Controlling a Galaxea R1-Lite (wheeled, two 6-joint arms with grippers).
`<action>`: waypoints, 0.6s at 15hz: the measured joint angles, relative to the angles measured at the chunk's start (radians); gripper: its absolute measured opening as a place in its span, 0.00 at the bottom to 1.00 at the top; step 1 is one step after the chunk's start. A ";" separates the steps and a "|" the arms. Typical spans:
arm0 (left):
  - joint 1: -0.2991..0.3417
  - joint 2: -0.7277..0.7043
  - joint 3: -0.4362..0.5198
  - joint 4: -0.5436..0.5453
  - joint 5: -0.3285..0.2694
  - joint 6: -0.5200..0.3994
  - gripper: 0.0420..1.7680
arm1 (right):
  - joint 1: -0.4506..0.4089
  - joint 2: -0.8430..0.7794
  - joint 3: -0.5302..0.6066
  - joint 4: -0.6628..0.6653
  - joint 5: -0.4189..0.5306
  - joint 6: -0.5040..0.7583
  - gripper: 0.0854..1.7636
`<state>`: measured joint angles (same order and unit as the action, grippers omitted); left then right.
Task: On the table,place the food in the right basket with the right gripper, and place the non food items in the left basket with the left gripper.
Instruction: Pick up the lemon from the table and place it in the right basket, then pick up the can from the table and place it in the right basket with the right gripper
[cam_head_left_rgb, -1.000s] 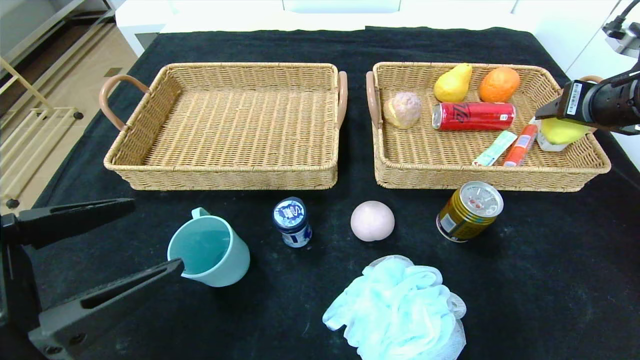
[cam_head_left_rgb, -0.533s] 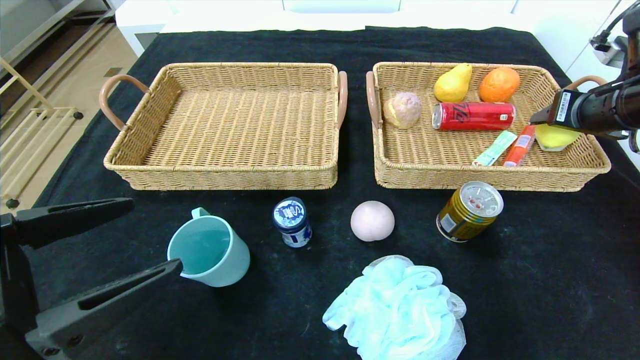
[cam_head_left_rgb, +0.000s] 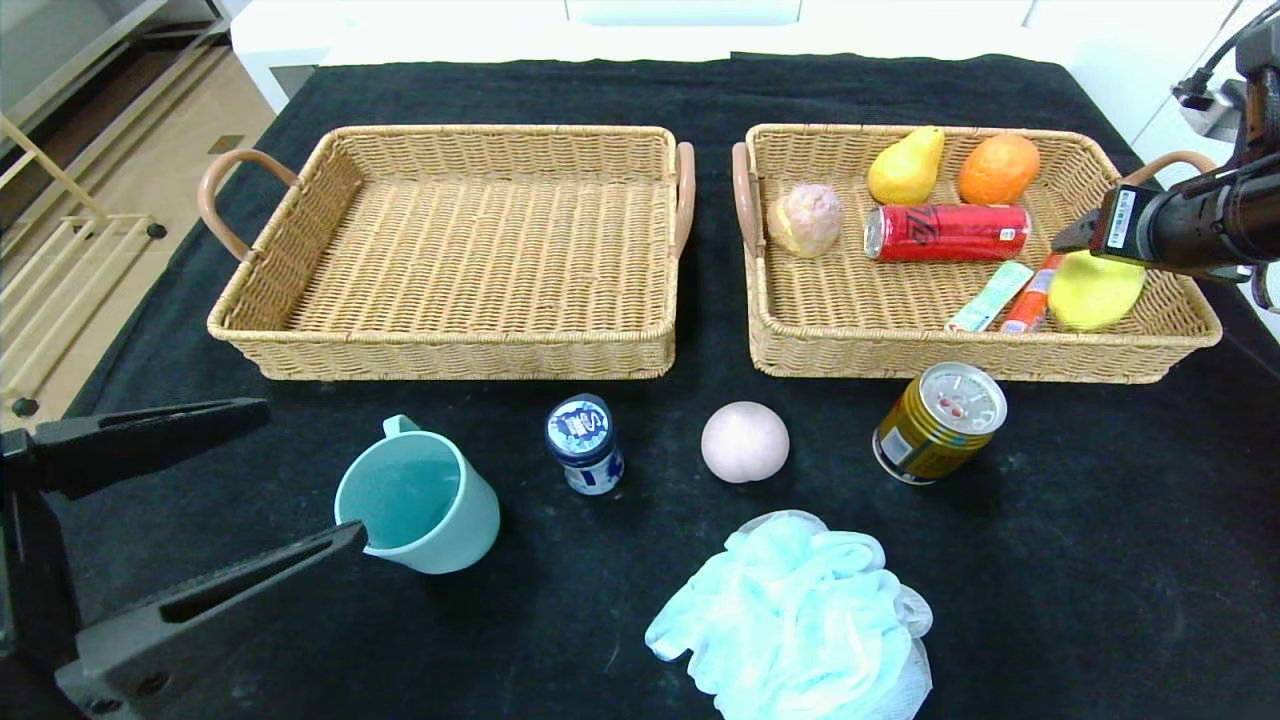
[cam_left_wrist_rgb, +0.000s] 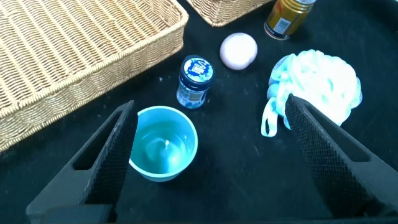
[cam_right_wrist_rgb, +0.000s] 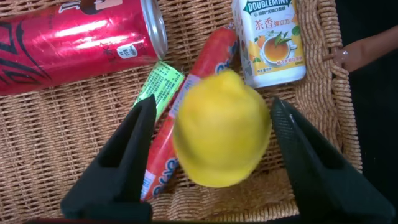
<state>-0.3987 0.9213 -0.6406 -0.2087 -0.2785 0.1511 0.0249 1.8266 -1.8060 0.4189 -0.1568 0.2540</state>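
Right gripper hangs wide over the lemon, apparently released into the right basket as food; left gripper waits wide near the mug

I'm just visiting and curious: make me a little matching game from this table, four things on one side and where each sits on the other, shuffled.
Things:
1. red can
2. gold can
3. teal cup
4. lemon

Places:
A. upright on the cloth, before the right basket
B. between the open left gripper's fingers
C. lying inside the right basket
D. in the basket under the open right gripper

Pairs: 1-C, 2-A, 3-B, 4-D
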 joint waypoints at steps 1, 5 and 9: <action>0.000 0.000 0.001 0.000 0.000 0.000 0.97 | 0.001 0.000 0.000 0.000 -0.001 0.000 0.79; 0.000 0.000 0.001 -0.002 0.000 -0.001 0.97 | 0.010 -0.002 0.002 0.003 -0.001 0.000 0.86; 0.000 0.002 0.002 -0.001 -0.001 0.000 0.97 | 0.016 -0.022 0.008 0.012 -0.003 0.002 0.90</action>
<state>-0.3987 0.9230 -0.6387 -0.2100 -0.2794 0.1509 0.0413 1.8049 -1.7977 0.4311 -0.1602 0.2557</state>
